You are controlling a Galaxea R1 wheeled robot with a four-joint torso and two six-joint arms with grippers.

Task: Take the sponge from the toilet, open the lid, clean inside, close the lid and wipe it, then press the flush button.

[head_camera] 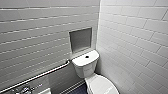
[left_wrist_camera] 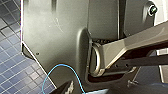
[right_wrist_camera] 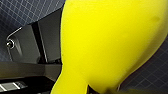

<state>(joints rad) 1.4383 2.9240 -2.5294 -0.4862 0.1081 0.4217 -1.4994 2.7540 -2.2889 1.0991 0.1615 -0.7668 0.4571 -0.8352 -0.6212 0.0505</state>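
The white toilet (head_camera: 86, 67) stands in the corner in the head view, low and right of centre. Its lid (head_camera: 102, 86) lies shut over the bowl. The small dark flush button (head_camera: 87, 56) sits in the middle of the flat tank top. The yellow sponge (right_wrist_camera: 107, 42) looms very large in the right wrist view. It narrows to a pinched waist where my right gripper (right_wrist_camera: 97, 88) is shut on it. In the left wrist view I see the robot's own dark body and nothing held by my open left gripper.
A metal grab bar (head_camera: 37, 76) slants along the left wall, below a grey recessed niche (head_camera: 80, 39). A tap (head_camera: 25, 89) and a white basin edge (head_camera: 46, 91) sit at the lower left. The tiled right wall (head_camera: 135, 45) stands close beside the toilet. Blue tiled floor (left_wrist_camera: 12, 72) lies below.
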